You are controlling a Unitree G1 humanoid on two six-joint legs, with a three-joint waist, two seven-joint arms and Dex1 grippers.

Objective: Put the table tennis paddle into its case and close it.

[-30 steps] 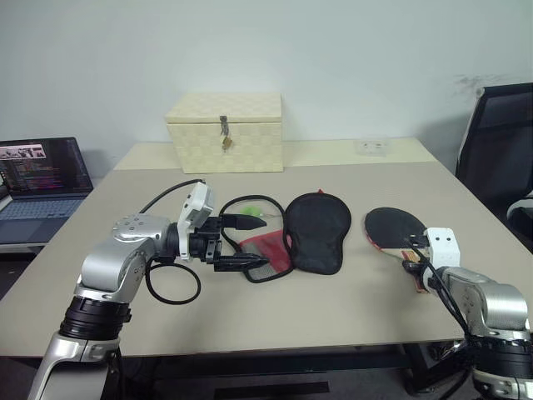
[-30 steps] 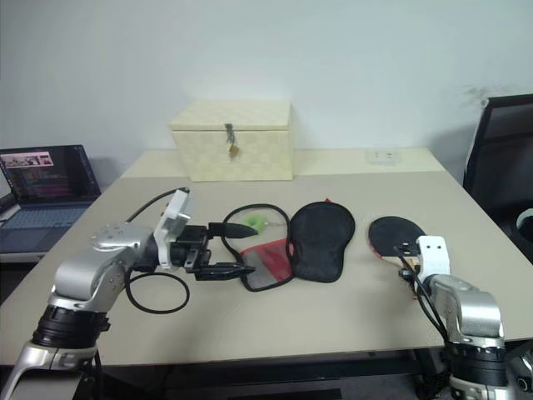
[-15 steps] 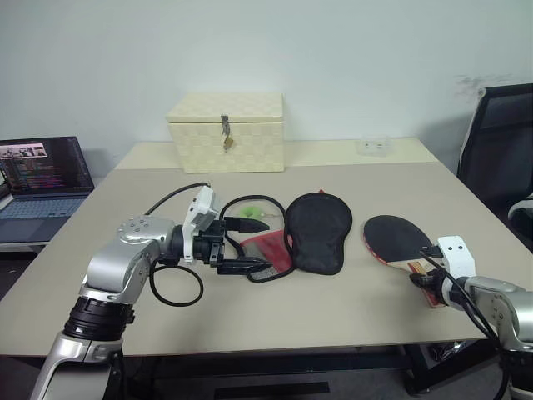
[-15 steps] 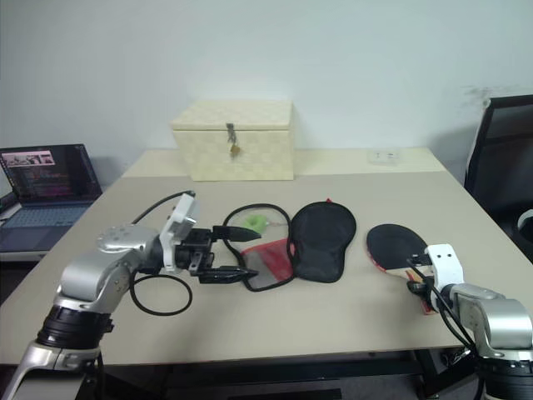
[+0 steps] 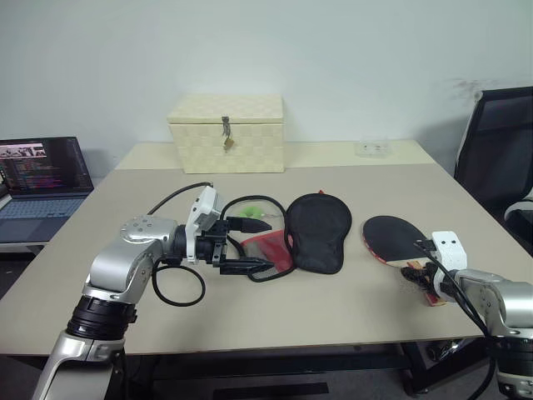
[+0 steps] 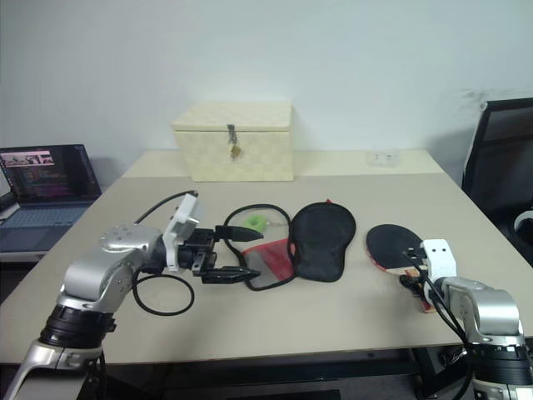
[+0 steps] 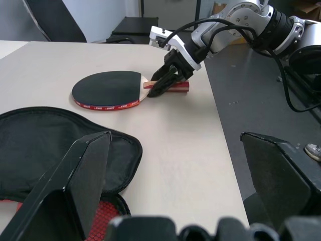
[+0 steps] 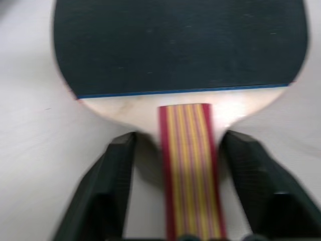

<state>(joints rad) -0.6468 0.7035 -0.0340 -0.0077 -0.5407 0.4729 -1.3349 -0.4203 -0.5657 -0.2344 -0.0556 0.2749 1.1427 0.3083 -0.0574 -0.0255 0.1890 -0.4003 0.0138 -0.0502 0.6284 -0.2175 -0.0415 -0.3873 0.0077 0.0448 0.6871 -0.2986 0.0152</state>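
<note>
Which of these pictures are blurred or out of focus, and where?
Right wrist view: the table tennis paddle and the right gripper look soft. Left wrist view: the left gripper fingers, close to the lens, look soft. Eye views: fairly sharp.

paddle face (image 5: 393,234): black rubber, thin red band along its edge
paddle handle (image 8: 189,165): red with yellow stripes, pale wood where it meets the blade
case (image 5: 316,230): black rounded part on the right, black-rimmed open half with red and grey mesh on the left, small green ring inside the left half, toward the back
box (image 5: 226,132): cream, woven checker pattern, dark metal latch
table (image 5: 333,308): plain beige
right gripper (image 8: 189,201): black fingers
left gripper (image 5: 248,244): black fingers
chair (image 5: 498,154): black
wall (image 5: 333,58): white
</note>
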